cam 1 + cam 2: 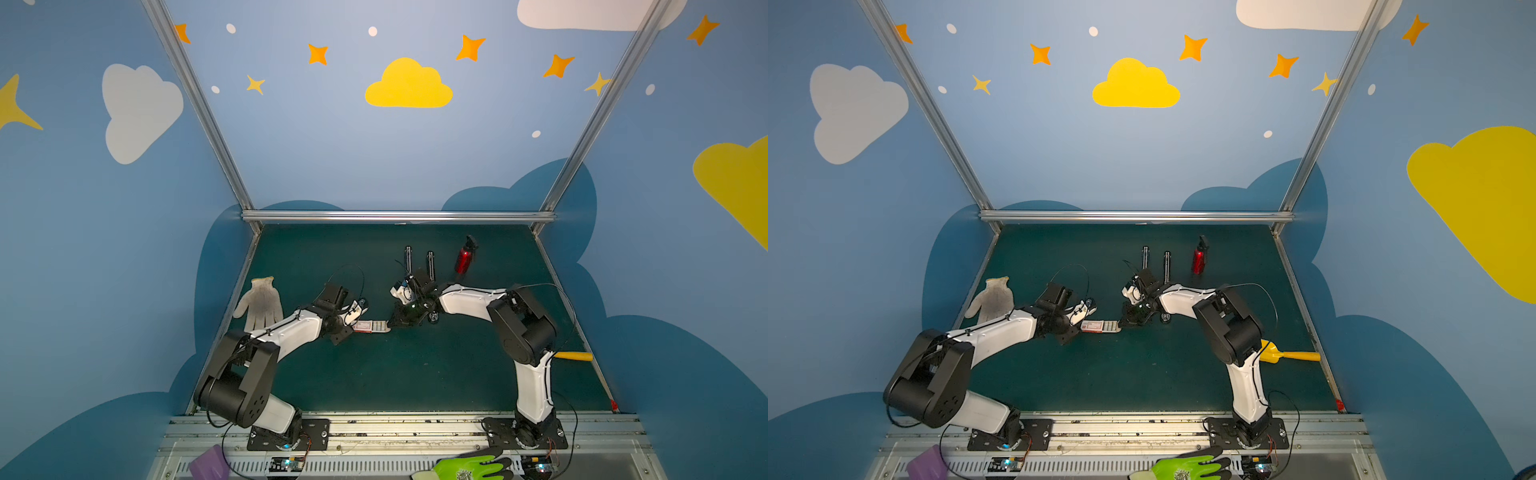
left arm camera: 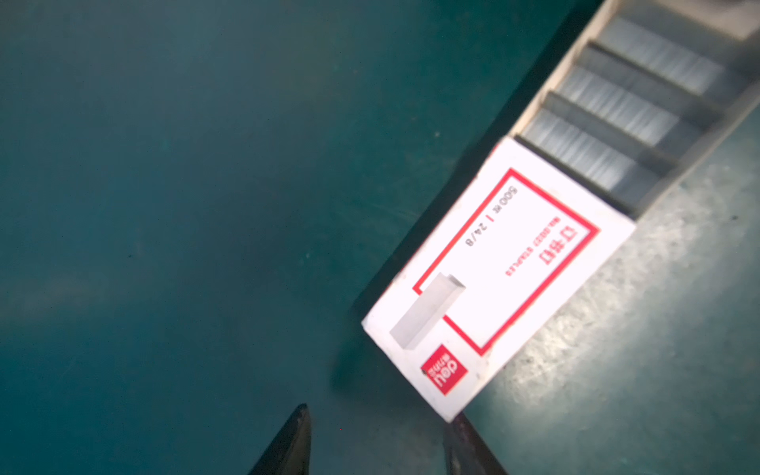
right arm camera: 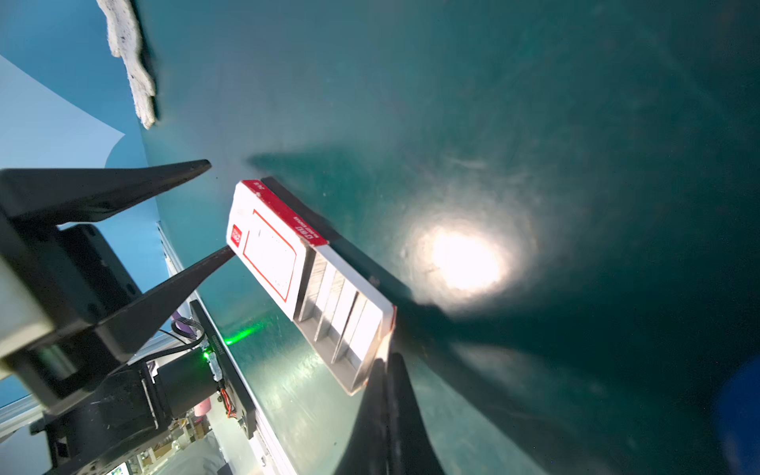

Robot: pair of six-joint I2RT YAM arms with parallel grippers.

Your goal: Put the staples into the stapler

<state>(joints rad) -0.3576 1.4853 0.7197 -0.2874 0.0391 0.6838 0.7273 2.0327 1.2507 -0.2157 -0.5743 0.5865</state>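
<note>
While a green glove (image 1: 473, 467) and a purple object (image 1: 210, 463) are lying by the metal rail (image 1: 415, 428) nearest the camera, the left arm (image 1: 291, 328) and the right arm (image 1: 469, 301) are rising from their bases on that rail. Both are bending inward over the green table (image 1: 415, 374).

A yellow scoop (image 1: 1287, 355) is lying near the table's right edge, partly hidden behind the right arm's elbow. Neither it nor the gloves are blocking the work at mid-table. There the staples box (image 1: 363, 326) is lying flat, and its tray (image 1: 381, 327) is sticking out toward the right arm, showing rows of staples.

The left gripper (image 2: 380, 412), on a low, nearly level forearm, is pointing at the box's closed end with its fingers standing apart. One fingertip (image 2: 458, 423) is touching the box's corner, and the box is lying ahead of the gap, not within it.

The right gripper (image 3: 387, 358) is angling down from a raised wrist, its fingers pressing together at the tray's outer end. Whether they are pinching cardboard I cannot tell.

Farther left, a white knit glove (image 1: 261, 305) is lying well apart from the box. Beyond the right wrist, which is covering its hinge end, the stapler (image 1: 430, 264) is lying open, its two black bars pointing toward the back wall. A red bottle (image 1: 464, 257) is sitting just beside it, farthest back.
</note>
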